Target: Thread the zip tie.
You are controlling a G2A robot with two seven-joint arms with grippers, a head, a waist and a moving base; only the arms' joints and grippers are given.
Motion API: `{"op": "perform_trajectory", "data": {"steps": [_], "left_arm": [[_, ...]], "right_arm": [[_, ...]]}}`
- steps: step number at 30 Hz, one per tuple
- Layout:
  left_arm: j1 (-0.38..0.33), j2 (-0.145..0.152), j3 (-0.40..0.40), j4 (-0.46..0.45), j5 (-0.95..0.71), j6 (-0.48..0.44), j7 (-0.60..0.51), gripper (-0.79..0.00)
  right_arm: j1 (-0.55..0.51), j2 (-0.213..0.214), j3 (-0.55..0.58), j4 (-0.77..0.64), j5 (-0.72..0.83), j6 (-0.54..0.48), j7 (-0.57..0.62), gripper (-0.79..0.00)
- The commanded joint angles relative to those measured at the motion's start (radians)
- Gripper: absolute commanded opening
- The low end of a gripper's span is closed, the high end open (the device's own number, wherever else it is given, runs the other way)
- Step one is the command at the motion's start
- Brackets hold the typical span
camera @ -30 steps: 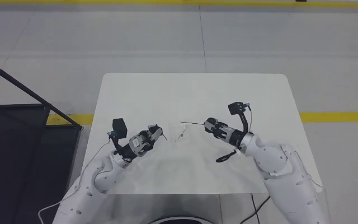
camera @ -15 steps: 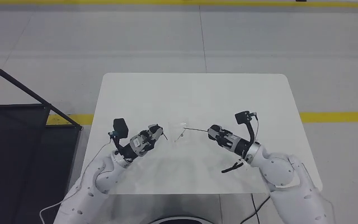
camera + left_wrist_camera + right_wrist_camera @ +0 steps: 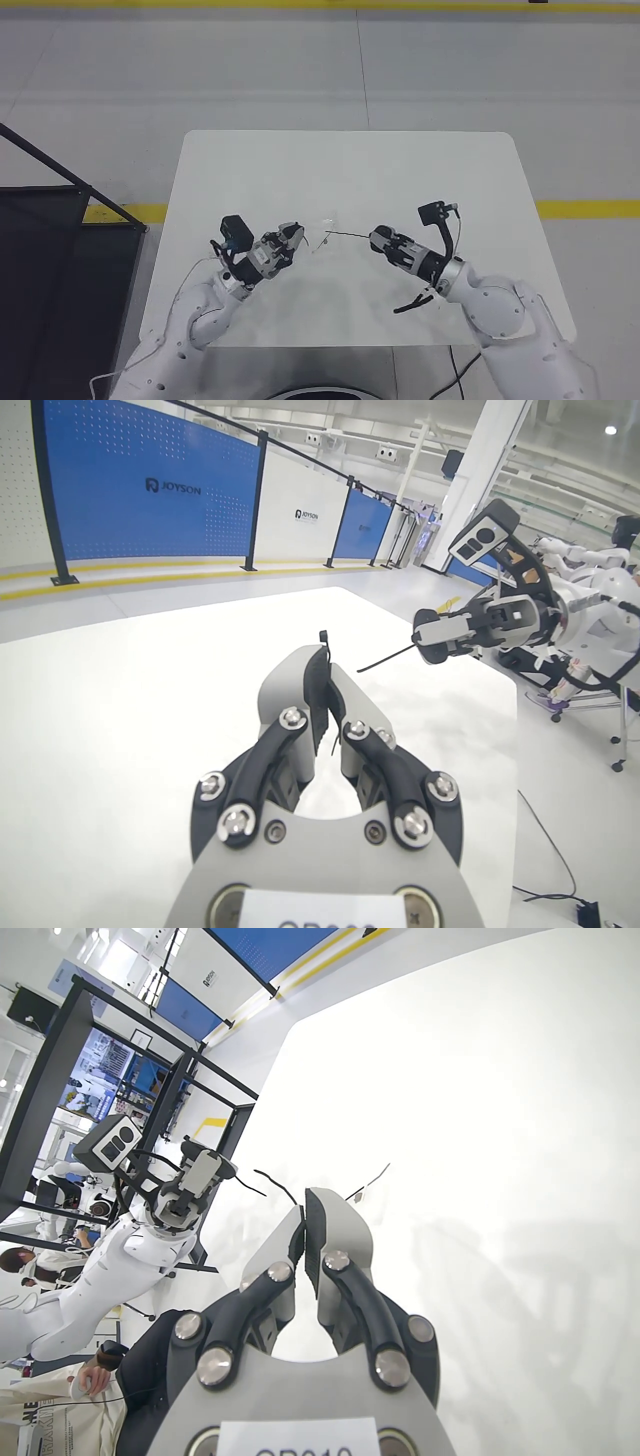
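Top view shows you the white table (image 3: 400,170) with both arms near its middle. At 9 o'clock from the middle, the left gripper (image 3: 290,238) is closed on the zip tie (image 3: 324,636), and the head of the tie stands out past the fingertips. At 3 o'clock, the right gripper (image 3: 376,238) is pinched tight on a thin black strap (image 3: 387,658). Its free tip points toward 9 o'clock, at the left gripper; you see it near the tie's head but apart from it.

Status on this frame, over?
Left gripper shut on zip tie head. Right gripper shut on tail, tip short of head. Small clear scrap on table beneath.
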Motion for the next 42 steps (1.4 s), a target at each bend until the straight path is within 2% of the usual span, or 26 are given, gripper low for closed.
{"op": "perform_trajectory", "data": {"steps": [1,8,20,31,42], "left_arm": [[0.001,-0.003,0.009,-0.001,0.046,0.046,0.022,-0.785],[-0.003,-0.011,0.037,0.012,0.112,0.095,0.075,-0.785],[-0.003,-0.011,0.037,0.012,0.112,0.095,0.075,-0.785],[0.003,-0.019,0.074,-0.017,0.210,0.144,0.052,-0.785],[-0.002,-0.025,0.089,-0.010,0.223,0.160,0.058,-0.785]], "right_arm": [[-0.015,0.002,0.007,-0.015,0.011,0.011,0.004,-0.785],[-0.058,0.006,0.027,-0.091,0.068,0.056,0.039,-0.785],[-0.058,0.006,0.027,-0.091,0.068,0.056,0.039,-0.785],[-0.060,0.004,0.000,-0.102,0.049,0.085,-0.003,-0.785],[-0.073,0.004,0.008,-0.106,0.069,0.086,-0.026,-0.785]]}}
